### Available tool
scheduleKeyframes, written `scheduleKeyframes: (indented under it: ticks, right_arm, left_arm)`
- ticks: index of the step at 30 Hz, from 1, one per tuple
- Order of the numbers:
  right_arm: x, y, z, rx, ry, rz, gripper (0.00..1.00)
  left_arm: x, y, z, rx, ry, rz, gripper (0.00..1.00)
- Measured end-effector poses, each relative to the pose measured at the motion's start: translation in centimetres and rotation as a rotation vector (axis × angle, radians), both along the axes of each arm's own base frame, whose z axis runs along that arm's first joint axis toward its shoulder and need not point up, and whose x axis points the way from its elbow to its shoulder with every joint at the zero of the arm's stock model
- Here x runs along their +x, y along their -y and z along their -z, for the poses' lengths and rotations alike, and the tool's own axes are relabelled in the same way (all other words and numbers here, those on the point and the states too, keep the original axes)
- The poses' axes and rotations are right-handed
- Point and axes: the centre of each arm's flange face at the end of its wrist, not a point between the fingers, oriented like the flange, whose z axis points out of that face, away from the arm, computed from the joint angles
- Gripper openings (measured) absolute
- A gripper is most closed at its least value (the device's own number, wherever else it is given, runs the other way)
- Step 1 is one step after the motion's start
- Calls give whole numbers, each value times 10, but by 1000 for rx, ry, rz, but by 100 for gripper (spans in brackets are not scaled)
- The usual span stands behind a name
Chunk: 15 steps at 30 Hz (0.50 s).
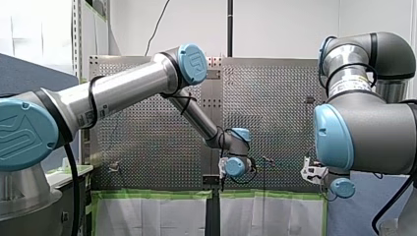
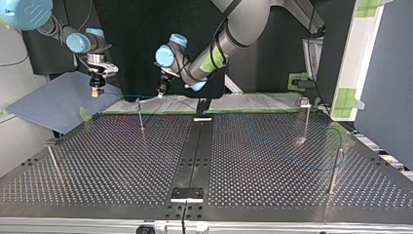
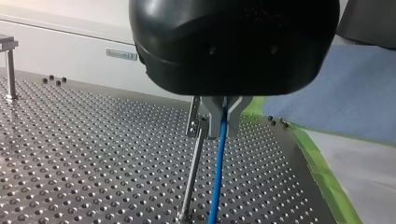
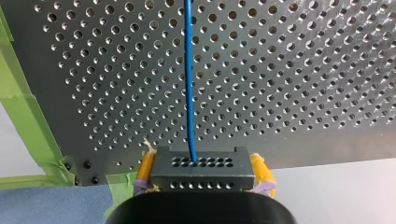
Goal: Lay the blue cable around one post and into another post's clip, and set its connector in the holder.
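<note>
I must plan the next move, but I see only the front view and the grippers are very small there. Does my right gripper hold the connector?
Observer: Yes. In the right wrist view the right gripper clamps the connector between its yellow pads, and the cable runs ahead from it.
Operator: And my left one?
Observer: In the left wrist view the left gripper is shut on the cable, close beside a post.
Operator: Is the cable already in that post's clip?
Observer: It seems not. The cable hangs beside the clip, apart from it.
</note>
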Motion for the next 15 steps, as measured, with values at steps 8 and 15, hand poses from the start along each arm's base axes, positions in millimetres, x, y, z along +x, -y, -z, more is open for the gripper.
scheduleKeyframes:
  ticks: [8,15]
  right_arm:
    - [0,0,0,0,1,0,0]
    - [0,0,0,1,0,0,0]
  left_arm:
    - [0,-2,11,3,-13,-3,2]
    - [2,1,13,0,-13,-3,2]
